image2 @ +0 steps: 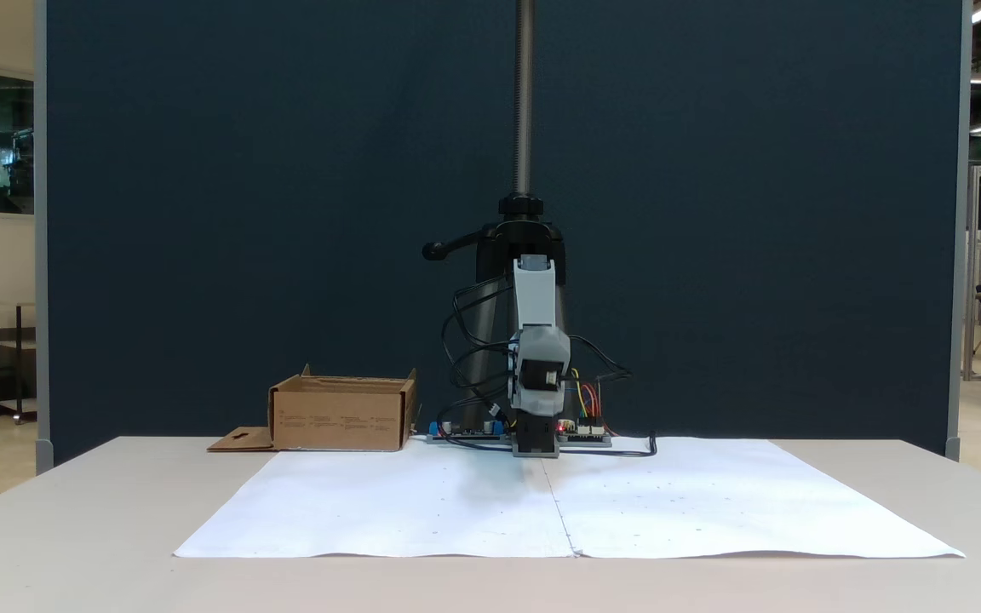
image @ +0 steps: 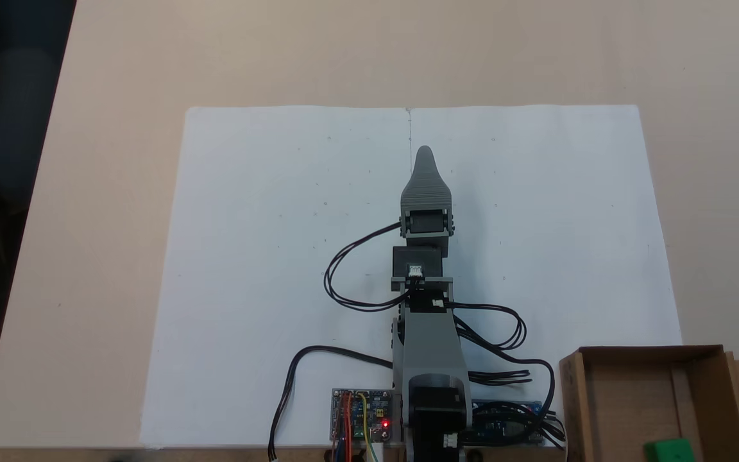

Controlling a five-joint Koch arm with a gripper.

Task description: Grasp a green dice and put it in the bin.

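the green dice (image: 668, 450) is already lying inside the bin (image: 573, 398), at the bottom right in a fixed view. the gripper (image: 424, 153) is pointing out over the white paper (image: 247, 256), well away from the bin. i cannot tell if it is spread or pressed together. the job is looking done, so nothing more is needing a grab.

**Grey plastic arm, black motors, loose wiring**

The arm (image: 430, 346) is layered grey printed plastic with boxy black servos between links. Its gripper (image: 424, 154) tapers to a rounded grey point. Black cables (image: 344, 269) loop beside it, and a circuit board (image: 362, 416) at lower centre glows red.
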